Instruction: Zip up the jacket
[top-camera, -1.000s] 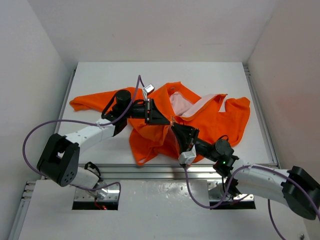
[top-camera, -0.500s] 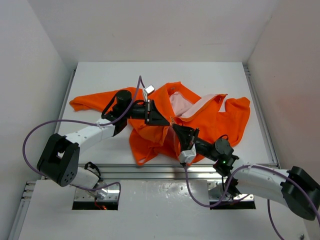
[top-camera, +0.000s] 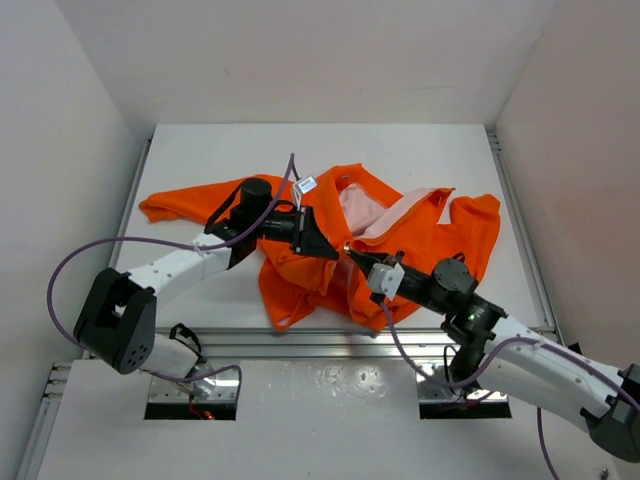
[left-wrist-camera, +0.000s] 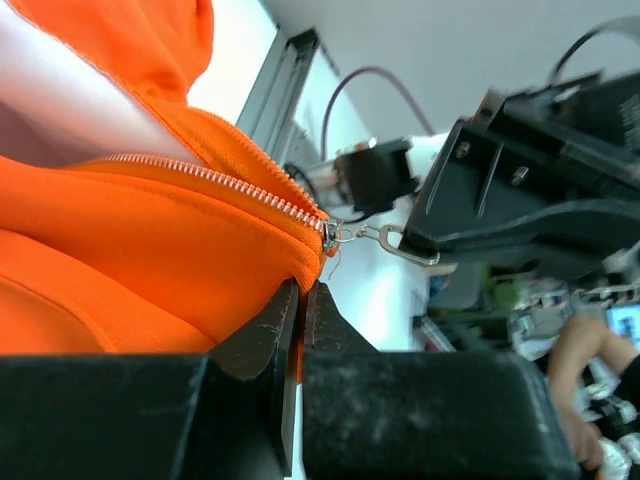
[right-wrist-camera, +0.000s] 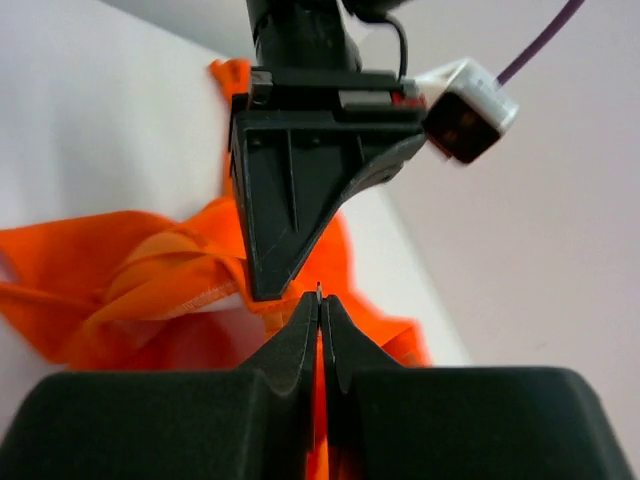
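At frame centre, left gripper (left-wrist-camera: 300, 310) clamped on jacket (left-wrist-camera: 150, 250) should brace it while right gripper (right-wrist-camera: 320, 310), pinching zipper pull (left-wrist-camera: 385, 240), draws straight.

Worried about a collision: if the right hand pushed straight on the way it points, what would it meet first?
The left hand, shut on the jacket directly ahead; they look almost touching, though depth is unclear.

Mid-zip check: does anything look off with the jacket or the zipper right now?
Nothing torn, but the jacket lies bunched and twisted rather than flat, pale lining exposed. Left pincer clamps fabric just below the slider; right pincer pinches the pull tab.
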